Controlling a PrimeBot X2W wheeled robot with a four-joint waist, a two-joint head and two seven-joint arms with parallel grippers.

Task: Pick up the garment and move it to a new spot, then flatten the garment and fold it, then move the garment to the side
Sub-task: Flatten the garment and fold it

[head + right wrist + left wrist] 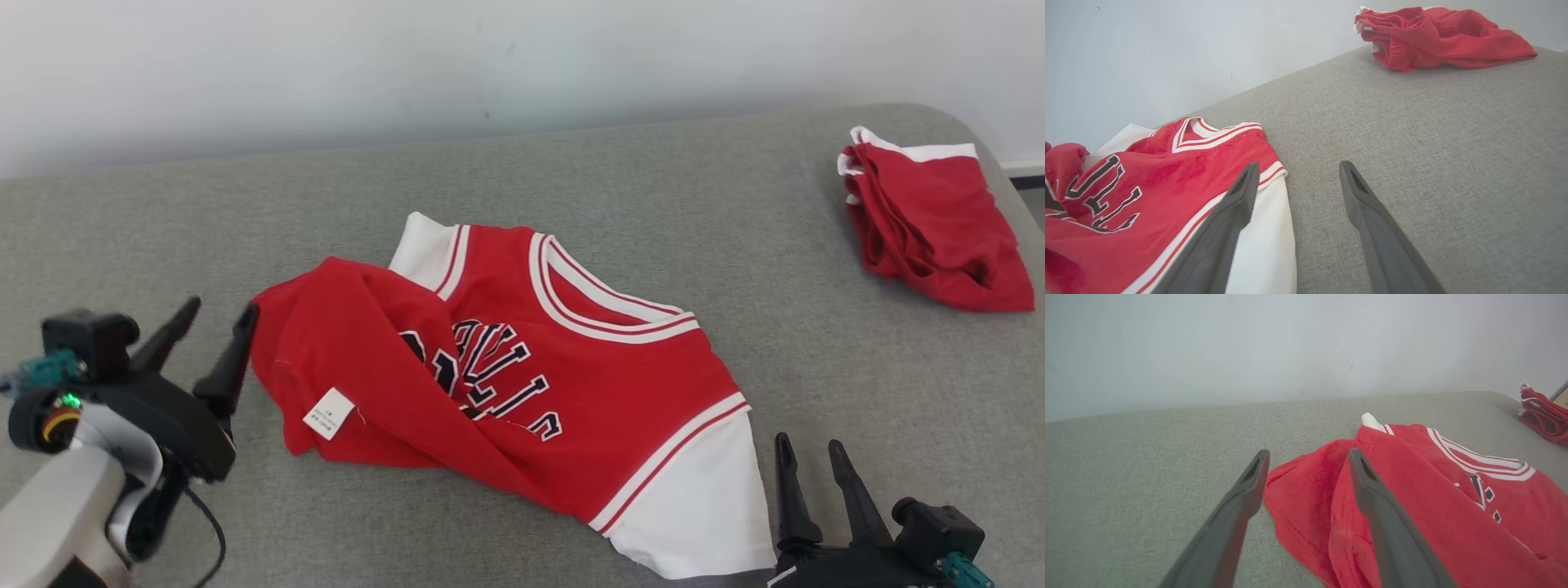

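Grey cushion (816,327) — head view catches the jersey (506,367)'s white label (328,413).

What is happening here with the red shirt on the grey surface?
A two-armed robot is handling a red jersey with white sleeves, which lies crumpled on the grey surface. Its left gripper is at the jersey's left edge, its right gripper beside the near white sleeve; both have fingers apart and hold nothing. A second red garment lies at the far right. The jersey is not yet flat.
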